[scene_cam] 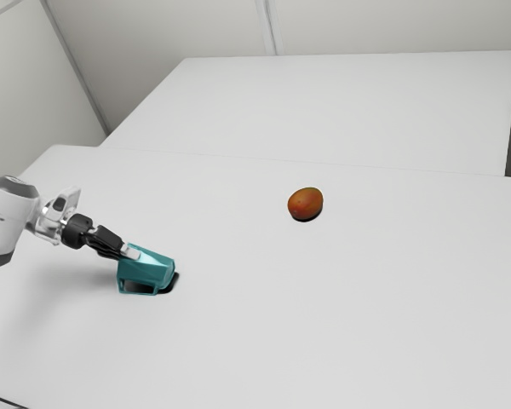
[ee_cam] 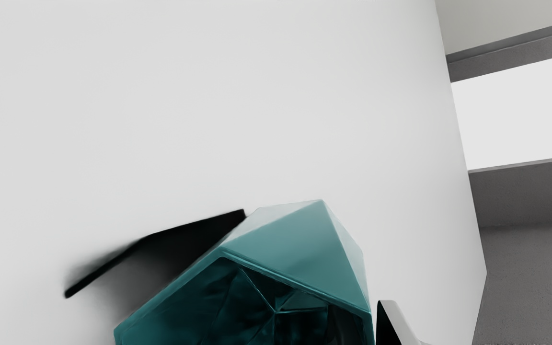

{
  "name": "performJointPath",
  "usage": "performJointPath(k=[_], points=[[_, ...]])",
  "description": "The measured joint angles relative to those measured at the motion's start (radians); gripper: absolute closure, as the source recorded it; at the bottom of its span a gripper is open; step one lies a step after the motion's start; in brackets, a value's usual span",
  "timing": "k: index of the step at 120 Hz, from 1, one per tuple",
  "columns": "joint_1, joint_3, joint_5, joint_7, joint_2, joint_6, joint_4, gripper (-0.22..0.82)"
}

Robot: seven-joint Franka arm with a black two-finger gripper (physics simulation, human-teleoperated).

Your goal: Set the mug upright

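The mug [scene_cam: 157,271] is tipped over, mouth by the fingers [scene_cam: 131,252], can't tell if spread or pinching; fruit [scene_cam: 305,203] well apart.

The mug [scene_cam: 156,267] is teal all over, handle included, paler on its lit facets and almost black-green inside. The fruit [scene_cam: 305,203] is mottled rusty orange. The table [scene_cam: 366,298] is white, the gripper [scene_cam: 131,252] mostly black.
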State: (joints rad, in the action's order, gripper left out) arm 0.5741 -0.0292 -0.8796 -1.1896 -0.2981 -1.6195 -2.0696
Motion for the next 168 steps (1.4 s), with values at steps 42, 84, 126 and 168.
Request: performJointPath(k=[42, 84, 126, 168], points=[[-0.002, 0.003, -0.009, -0.032, 0.009, 0.004, -0.005, 0.77], [-0.013, 0.073, 0.040, -0.055, 0.109, -0.028, -0.026, 0.79], [-0.022, 0.292, 0.296, -0.016, 0.281, -0.309, -0.103, 0.79], [-0.029, 0.469, 0.608, 0.220, 0.363, -0.547, -0.163, 0.79]])
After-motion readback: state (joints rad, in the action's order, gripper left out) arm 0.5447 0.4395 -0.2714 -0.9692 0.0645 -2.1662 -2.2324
